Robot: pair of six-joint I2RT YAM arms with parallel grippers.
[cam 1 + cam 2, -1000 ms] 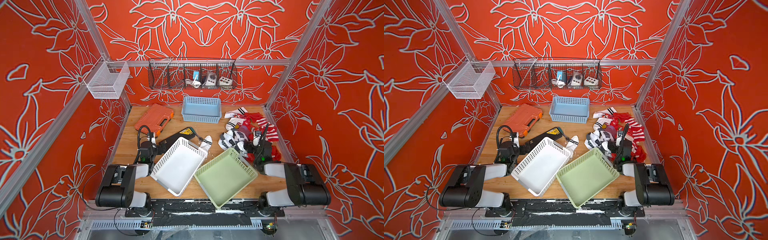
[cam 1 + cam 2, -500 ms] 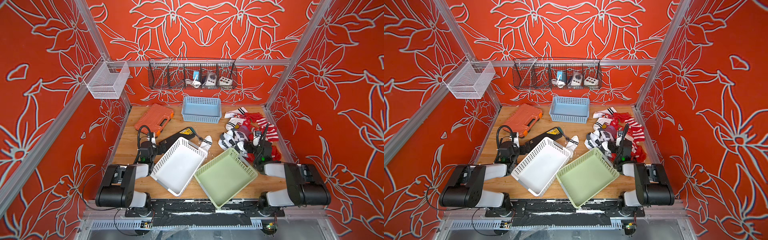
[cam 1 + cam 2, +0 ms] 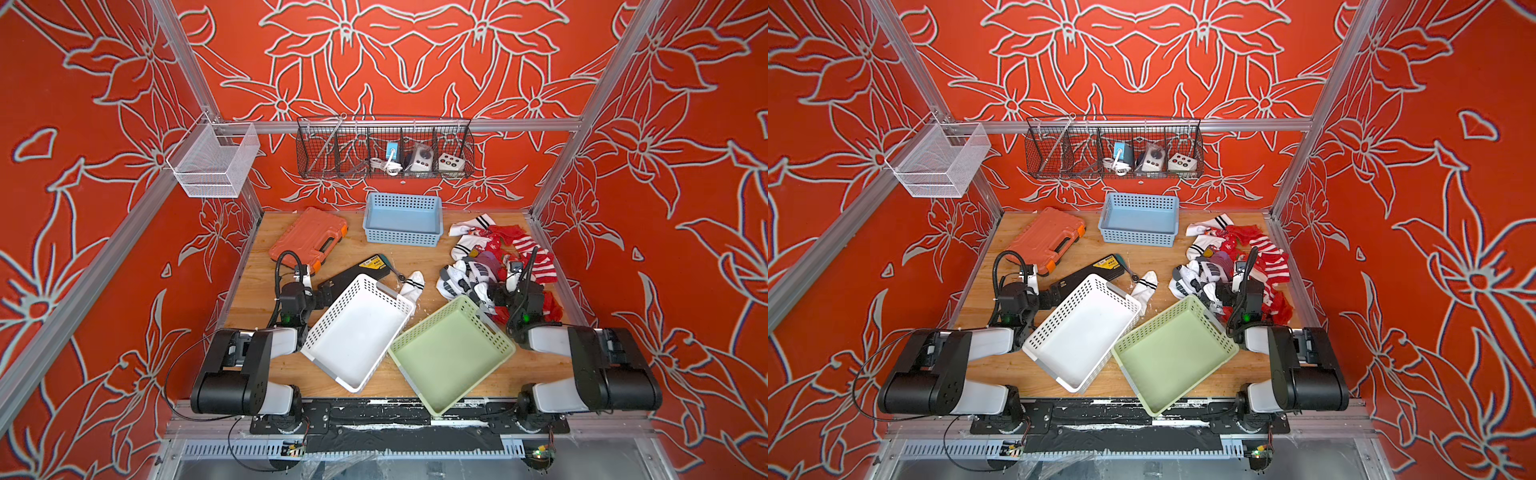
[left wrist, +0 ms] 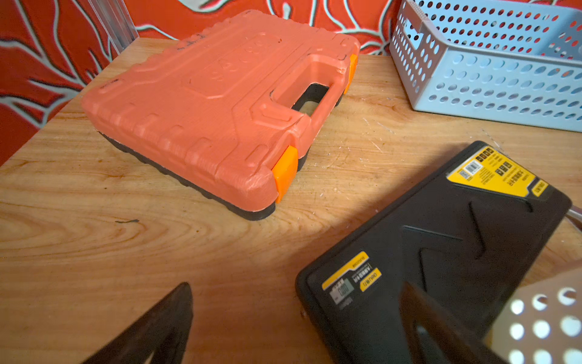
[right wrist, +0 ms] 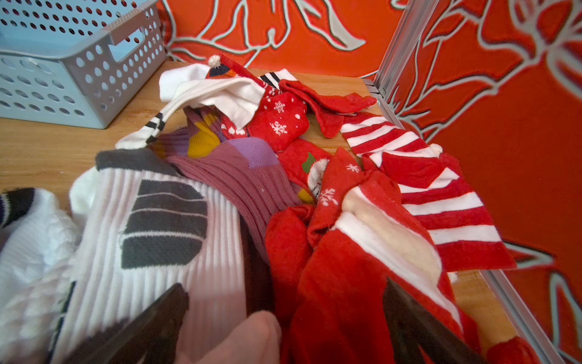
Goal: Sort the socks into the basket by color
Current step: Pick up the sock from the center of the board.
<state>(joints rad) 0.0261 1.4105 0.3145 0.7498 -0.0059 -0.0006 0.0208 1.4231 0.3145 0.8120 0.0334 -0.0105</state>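
Right wrist view, right pincer [image 5: 283,291] wide open, empty, low over the socks [image 5: 277,126], left pincer [image 4: 297,286] equally open above the counter [image 4: 94,252].

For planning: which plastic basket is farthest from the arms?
The blue basket, alone at the back; the white basket and green basket lie in front.

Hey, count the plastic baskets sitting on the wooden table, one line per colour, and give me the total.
White perforated plastic basket: 1
Pale green perforated plastic basket: 1
Light blue perforated plastic basket: 1
Total: 3
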